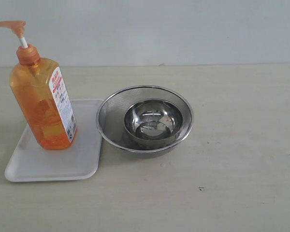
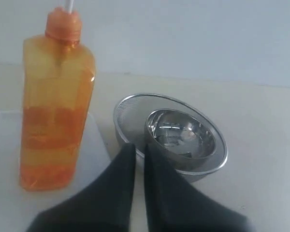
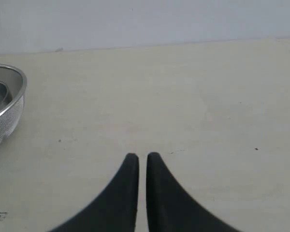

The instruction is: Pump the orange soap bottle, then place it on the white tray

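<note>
The orange soap bottle stands upright on the white tray at the left of the table, its pump head pointing left. The left wrist view shows the same bottle on the tray, a little beyond and to one side of my left gripper. That gripper is shut and holds nothing. My right gripper is shut too, over bare table. Neither gripper appears in the exterior view.
A round metal mesh strainer with a steel bowl inside it sits just right of the tray. Both show in the left wrist view, strainer and bowl. The strainer's rim edges the right wrist view.
</note>
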Motion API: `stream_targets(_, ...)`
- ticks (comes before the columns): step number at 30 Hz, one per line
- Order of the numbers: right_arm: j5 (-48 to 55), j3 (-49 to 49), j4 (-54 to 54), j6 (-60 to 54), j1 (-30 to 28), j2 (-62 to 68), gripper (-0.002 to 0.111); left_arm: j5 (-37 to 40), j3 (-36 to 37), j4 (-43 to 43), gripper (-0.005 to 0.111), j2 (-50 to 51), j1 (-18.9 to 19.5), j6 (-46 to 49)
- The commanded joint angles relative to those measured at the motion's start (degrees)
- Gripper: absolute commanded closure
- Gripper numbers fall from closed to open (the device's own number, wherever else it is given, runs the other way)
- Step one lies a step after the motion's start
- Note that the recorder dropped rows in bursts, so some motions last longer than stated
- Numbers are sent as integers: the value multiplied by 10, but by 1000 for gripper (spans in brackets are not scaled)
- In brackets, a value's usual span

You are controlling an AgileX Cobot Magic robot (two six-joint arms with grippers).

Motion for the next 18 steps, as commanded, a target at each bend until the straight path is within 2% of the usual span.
stream_targets(1, -7, -1, -2, -1, -1, -3, 106, -25, 3, 3, 100, -2, -1, 50)
stream_targets(6, -7, -1, -2, -1, -1, -3, 106, -8, 3, 13, 100, -20, 4, 53)
stream_targets(12, -7, -1, -2, -1, -1, -3, 106, 60, 3, 15, 100, -148, 72, 58)
stream_targets(16, -7, -1, -2, -2, -1, -3, 106, 93, 4, 57, 100, -217, 101, 58)
stream_targets(18, -7, -1, -2, -4, -1, -3, 106, 104, 6, 73, 100, -217, 110, 58)
